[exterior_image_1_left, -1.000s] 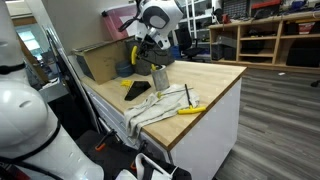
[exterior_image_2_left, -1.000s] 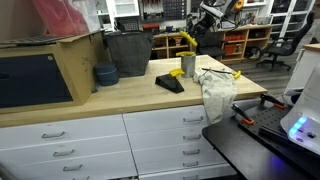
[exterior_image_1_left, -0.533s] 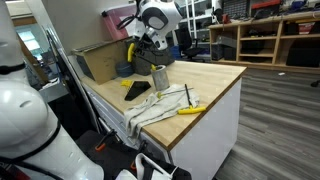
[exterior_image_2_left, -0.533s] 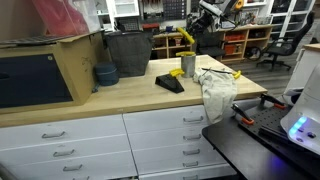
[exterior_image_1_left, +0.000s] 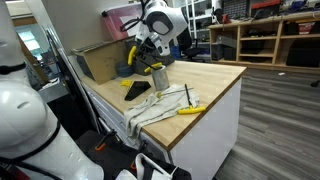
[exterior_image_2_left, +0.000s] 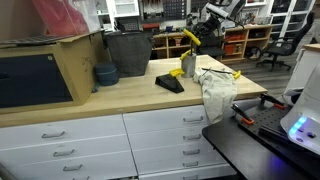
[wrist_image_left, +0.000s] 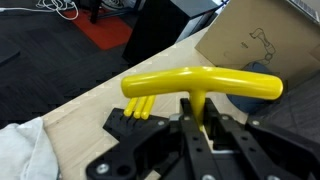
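My gripper is shut on the stem of a yellow T-handled tool, whose crossbar lies across the fingertips. In both exterior views the gripper hangs over the wooden worktop with the yellow tool just above a metal cup. A black holder with yellow pieces lies on the worktop beside the cup.
A white cloth drapes over the worktop's corner, with a yellow T-handled tool on it. A cardboard box, a dark bin and a blue bowl stand behind. Drawers front the bench.
The gripper with the yellow tool has shifted only slightly above the cup; its grip is unchanged.
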